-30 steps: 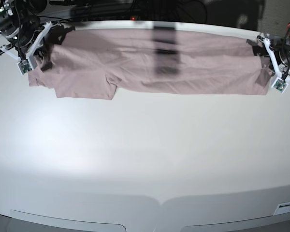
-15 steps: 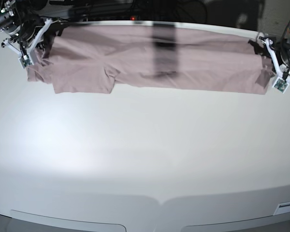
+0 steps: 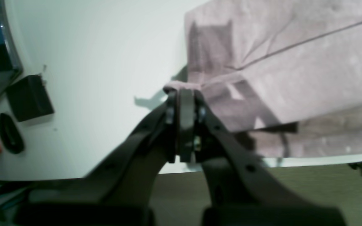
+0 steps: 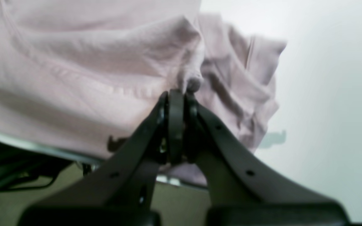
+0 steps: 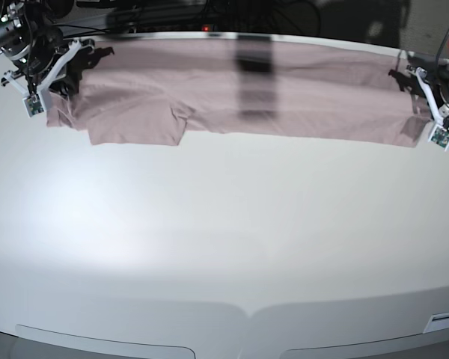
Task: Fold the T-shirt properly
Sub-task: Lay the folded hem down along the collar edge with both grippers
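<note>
One T-shirt (image 5: 284, 93), one table (image 5: 224, 247), two pincers, perhaps three small dark desk items

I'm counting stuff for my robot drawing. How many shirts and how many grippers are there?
T-shirt: 1
Grippers: 2, the left gripper and the right gripper, each shut on the shirt
Total: 3

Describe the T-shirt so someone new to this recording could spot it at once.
Look along the far edge of the white table. There the T-shirt is stretched in a long dusty-pink band, its ends pinched by the right pincer and the left pincer. It is the only cloth there, with a short sleeve hanging toward the near side.
</note>
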{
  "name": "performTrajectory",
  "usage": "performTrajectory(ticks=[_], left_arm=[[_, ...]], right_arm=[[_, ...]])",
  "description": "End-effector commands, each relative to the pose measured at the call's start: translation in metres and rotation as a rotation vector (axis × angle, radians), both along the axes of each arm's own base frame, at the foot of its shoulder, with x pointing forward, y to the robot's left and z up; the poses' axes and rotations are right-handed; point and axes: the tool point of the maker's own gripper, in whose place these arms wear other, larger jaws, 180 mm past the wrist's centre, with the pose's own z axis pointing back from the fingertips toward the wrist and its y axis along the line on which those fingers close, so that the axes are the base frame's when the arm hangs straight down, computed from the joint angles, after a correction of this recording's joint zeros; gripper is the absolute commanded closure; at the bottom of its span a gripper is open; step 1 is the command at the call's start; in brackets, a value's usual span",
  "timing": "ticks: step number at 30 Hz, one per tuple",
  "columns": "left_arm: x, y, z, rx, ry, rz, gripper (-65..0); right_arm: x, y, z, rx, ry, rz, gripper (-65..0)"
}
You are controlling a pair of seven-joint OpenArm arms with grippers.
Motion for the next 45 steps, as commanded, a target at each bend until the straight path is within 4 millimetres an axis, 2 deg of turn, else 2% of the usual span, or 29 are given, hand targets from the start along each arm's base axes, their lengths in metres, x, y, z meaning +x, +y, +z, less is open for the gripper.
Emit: performTrajectory(ticks=[1, 5, 9, 15, 17, 25, 29, 38, 45], left_arm=[[0.010, 0.007, 0.013, 0.038, -0.053, 0.000, 0.0], [0.017, 0.014, 0.021, 0.071, -0.113, 0.029, 0.0], [0.017, 0.014, 0.023, 0.069, -0.117, 0.034, 0.0], [0.018, -0.003, 0.043, 0.060, -0.159, 0.006, 0.0], [0.014, -0.005, 0.043, 0.067, -0.141, 0.008, 0.0], [-0.009, 0.004, 0.032, 0.132, -0.076, 0.005, 0.0], [-0.010, 0.006, 0.033, 0.138, -0.077, 0.011, 0.0], [-0.017, 0.010, 0.029, 0.153, -0.037, 0.031, 0.0], [-0.037, 0.009, 0.018, 0.151, 0.024, 0.025, 0.0]], right_arm=[[0.007, -0.002, 0.010, -0.008, -0.045, 0.008, 0.0], [0.009, 0.001, 0.012, -0.001, -0.060, 0.027, 0.0], [0.011, 0.003, 0.014, 0.012, -0.075, 0.028, 0.0], [0.015, 0.009, 0.021, 0.033, -0.097, 0.038, 0.0], [0.015, 0.011, 0.025, 0.031, -0.100, 0.043, 0.0], [0.015, -0.014, 0.047, 0.042, -0.145, -0.041, 0.0], [0.010, -0.029, 0.056, 0.049, -0.151, -0.094, 0.0], [-0.003, -0.031, 0.046, 0.049, -0.079, -0.120, 0.0], [-0.015, -0.026, 0.034, 0.069, -0.020, -0.150, 0.0]])
